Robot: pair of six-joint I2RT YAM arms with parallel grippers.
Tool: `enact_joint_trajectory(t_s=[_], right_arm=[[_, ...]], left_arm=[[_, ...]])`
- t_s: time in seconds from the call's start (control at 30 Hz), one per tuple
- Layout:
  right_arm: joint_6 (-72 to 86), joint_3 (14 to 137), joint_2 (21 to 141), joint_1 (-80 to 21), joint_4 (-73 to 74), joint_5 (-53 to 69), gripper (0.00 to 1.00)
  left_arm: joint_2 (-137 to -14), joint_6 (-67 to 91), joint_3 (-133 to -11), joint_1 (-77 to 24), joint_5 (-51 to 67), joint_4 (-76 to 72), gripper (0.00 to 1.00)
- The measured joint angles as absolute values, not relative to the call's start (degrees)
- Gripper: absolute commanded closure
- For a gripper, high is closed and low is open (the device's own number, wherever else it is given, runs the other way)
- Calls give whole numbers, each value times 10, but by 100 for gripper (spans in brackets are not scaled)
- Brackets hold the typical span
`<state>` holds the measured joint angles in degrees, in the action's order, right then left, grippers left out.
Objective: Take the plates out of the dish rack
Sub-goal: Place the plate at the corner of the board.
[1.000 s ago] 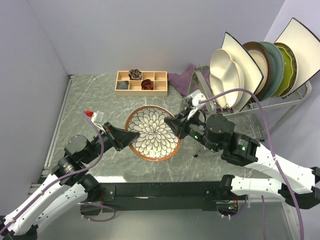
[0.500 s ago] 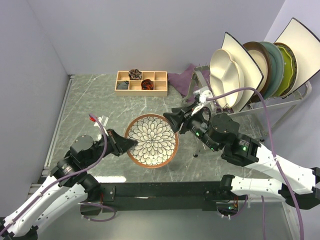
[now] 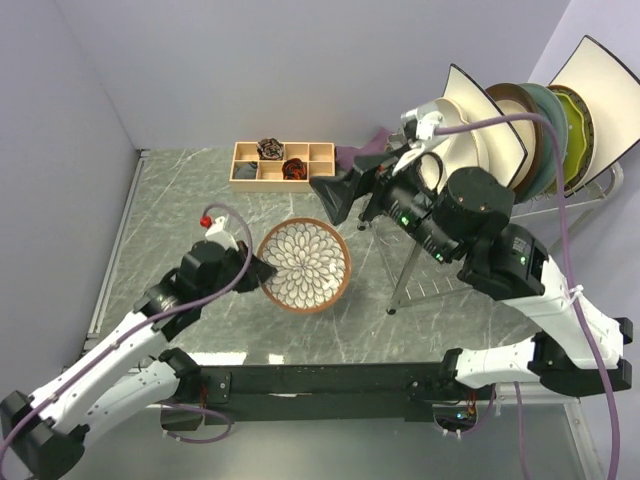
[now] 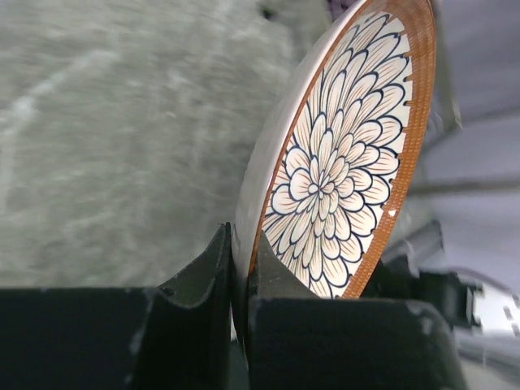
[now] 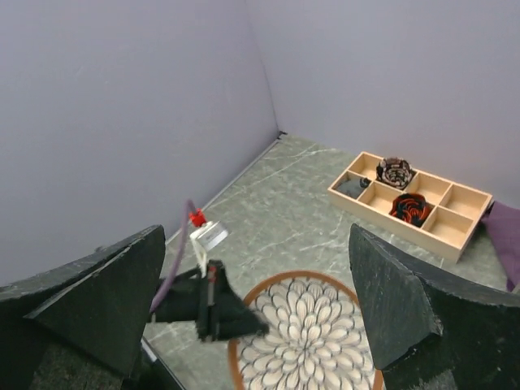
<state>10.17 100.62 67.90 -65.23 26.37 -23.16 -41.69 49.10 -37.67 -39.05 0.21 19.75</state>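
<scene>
I'd call this a robotics lab cell: plain lilac partition walls (image 3: 250,70) box in a marble-look tabletop (image 3: 180,190), w/ black mounting rail (image 3: 320,385) at near edge.

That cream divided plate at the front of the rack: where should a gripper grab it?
Probably by its top rim, coming from above. The cream divided plate stands on edge in the dish rack, its bottom down in the rack, with a white square plate close behind.

Hidden: petal plate (image 4: 341,179) near rim, between left end effector (image 4: 241,253) fingers; dish rack (image 3: 404,278) partly, behind right arm (image 3: 500,255). Blurred: tabletop (image 4: 106,122).
</scene>
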Motion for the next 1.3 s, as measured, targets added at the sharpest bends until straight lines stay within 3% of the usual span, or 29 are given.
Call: enact_joint_trajectory(t_s=[0.17, 0.4, 0.67, 0.9, 1.3], right_arm=[[94, 1042, 692, -654, 311, -230, 0], [96, 910, 608, -655, 314, -231, 0], [104, 881, 544, -655, 288, -237, 0], [106, 820, 488, -655, 255, -227, 0], [104, 812, 458, -655, 236, -212, 0]], left_arm=[[-475, 493, -412, -288, 1, 208, 99], [-523, 526, -435, -34, 43, 151, 99], [-757, 586, -511, 190, 142, 41, 99], [-911, 644, -527, 248, 190, -44, 99], [-1092, 651, -720, 244, 197, -37, 99]])
